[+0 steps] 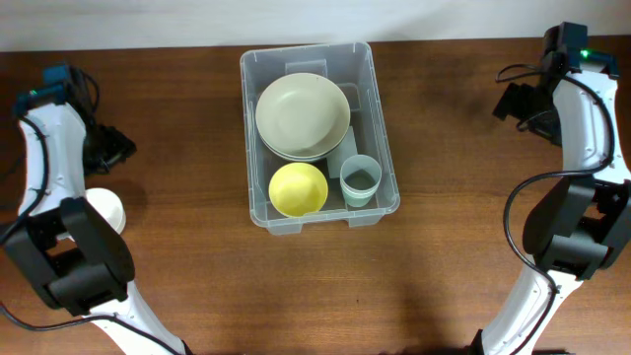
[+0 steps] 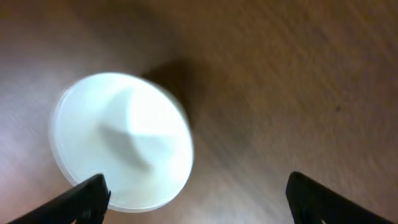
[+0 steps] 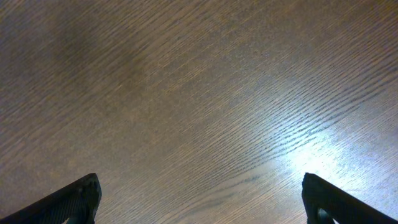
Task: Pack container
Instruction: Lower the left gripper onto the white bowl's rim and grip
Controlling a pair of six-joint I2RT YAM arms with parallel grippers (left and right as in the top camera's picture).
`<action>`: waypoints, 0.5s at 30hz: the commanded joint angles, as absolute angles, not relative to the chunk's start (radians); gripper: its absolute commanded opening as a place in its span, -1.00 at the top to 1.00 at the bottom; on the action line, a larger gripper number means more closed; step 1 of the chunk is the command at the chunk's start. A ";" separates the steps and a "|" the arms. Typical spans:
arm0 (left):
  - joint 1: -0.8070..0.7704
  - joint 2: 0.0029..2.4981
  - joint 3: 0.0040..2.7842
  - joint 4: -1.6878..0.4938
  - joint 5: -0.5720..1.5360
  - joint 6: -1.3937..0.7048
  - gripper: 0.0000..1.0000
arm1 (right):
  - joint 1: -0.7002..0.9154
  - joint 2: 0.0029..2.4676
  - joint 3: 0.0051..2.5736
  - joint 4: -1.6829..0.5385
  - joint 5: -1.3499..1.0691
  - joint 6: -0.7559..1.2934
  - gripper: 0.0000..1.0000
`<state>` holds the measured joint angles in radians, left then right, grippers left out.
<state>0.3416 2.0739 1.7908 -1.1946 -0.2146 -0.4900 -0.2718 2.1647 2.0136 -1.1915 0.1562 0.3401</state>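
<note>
The clear plastic container [image 1: 381,118] stands at the middle back of the table. In it are a pale green plate [image 1: 302,114], a yellow bowl [image 1: 298,188] and a blue-green cup [image 1: 361,180]. A white round dish [image 1: 108,208] sits on the table at the left, partly hidden by my left arm. The left wrist view shows the white dish [image 2: 121,142] blurred, just above my left finger. My left gripper [image 2: 199,190] is open over bare wood and part of the white dish. My right gripper [image 3: 199,190] is open over bare wood at the far right.
My left arm [image 1: 44,158] runs along the table's left side and its dark base [image 1: 79,264] stands near the front. My right arm [image 1: 582,108] rises at the right edge, with cables beside it. Dark wooden tabletop [image 1: 197,276] surrounds the container.
</note>
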 commanded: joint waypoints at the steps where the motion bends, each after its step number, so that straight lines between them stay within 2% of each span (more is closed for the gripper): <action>1: 0.346 2.082 1.689 -1.124 -0.186 -0.477 -0.85 | -0.276 2.165 2.017 -1.191 0.161 0.345 -0.98; 9: 0.347 2.082 1.483 -0.911 -0.186 -0.477 -0.79 | -0.276 2.165 2.017 -1.191 0.162 0.345 -0.98; 10: 0.348 2.082 1.466 -0.894 -0.187 -0.477 -0.69 | -0.276 2.165 2.017 -1.191 0.161 0.345 -0.98; 13: 0.350 2.082 1.449 -0.880 -0.187 -0.477 -0.60 | -0.276 2.165 2.017 -1.191 0.161 0.345 -0.98; 15: 0.350 2.082 1.449 -0.878 -0.187 -0.477 -0.34 | -0.276 2.165 2.017 -1.191 0.161 0.345 -0.98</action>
<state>0.3420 2.0739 1.4555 -0.8864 -0.1898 -0.4843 -0.2718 2.1647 2.0136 -1.1915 0.1562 0.3401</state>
